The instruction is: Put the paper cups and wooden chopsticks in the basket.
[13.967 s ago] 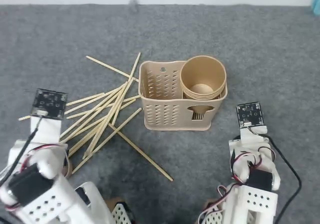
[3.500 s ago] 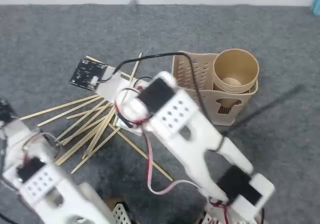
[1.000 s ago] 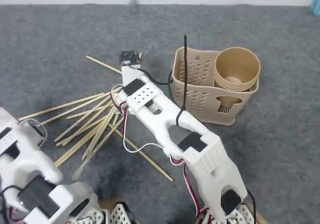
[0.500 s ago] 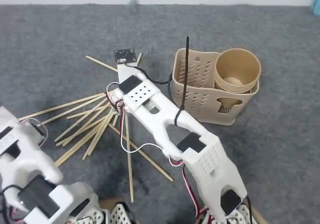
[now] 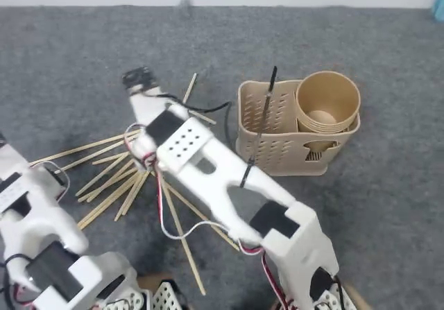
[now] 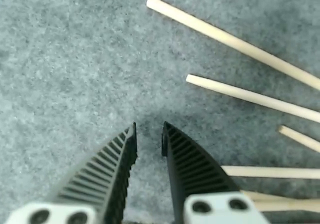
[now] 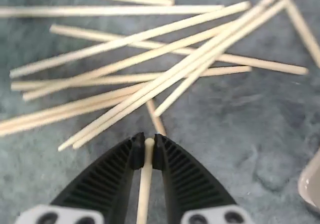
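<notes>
A beige basket [image 5: 284, 150] stands at the back right, with stacked paper cups [image 5: 326, 102] in its right compartment. Several wooden chopsticks [image 5: 111, 178] lie fanned on the grey carpet to its left. My right arm [image 5: 173, 143] stretches across to this pile. In the right wrist view my right gripper [image 7: 148, 143] is shut on one chopstick [image 7: 145, 184], which in the high view trails toward the front edge [image 5: 187, 254]. My left arm [image 5: 35, 220] is at the front left. Its gripper [image 6: 149, 129] hovers low over bare carpet, slightly open, beside chopstick ends [image 6: 250, 96].
A black cable [image 5: 260, 130] from the right arm hangs in front of the basket's left compartment. Two loose chopsticks [image 5: 189, 88] lie behind the arm's wrist. Bare carpet [image 5: 388, 185] lies right of the basket and along the back.
The right arm's wrist has swung left over the pile. The chopstick in its grip was pulled out and now trails toward the front. The basket stands further right than 14 s ago.
</notes>
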`<state>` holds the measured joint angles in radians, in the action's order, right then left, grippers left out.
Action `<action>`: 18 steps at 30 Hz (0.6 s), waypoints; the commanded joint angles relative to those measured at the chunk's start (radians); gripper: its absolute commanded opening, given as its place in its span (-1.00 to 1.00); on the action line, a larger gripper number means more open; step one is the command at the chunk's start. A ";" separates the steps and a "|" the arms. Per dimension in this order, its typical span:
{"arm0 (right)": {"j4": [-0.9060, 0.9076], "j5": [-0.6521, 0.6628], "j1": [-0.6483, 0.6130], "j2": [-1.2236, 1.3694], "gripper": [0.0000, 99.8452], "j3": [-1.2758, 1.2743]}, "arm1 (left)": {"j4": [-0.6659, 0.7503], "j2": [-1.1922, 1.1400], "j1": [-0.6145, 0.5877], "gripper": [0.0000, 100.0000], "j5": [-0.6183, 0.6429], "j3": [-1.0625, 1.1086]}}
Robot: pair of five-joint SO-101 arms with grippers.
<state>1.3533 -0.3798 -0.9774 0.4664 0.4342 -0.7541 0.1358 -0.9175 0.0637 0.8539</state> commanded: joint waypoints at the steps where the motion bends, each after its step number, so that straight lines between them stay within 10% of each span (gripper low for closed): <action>1: 0.007 0.095 -0.045 -0.102 -0.99 0.052 | -0.003 0.011 0.011 -0.84 0.003 -0.035; 18: -0.074 0.609 -0.162 -0.700 -0.99 0.071 | -0.005 0.014 0.026 -0.84 0.002 -0.033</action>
<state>1.3226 0.1788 -1.1339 -0.0491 0.4373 -0.7541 0.1358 -0.9007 0.0637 0.8539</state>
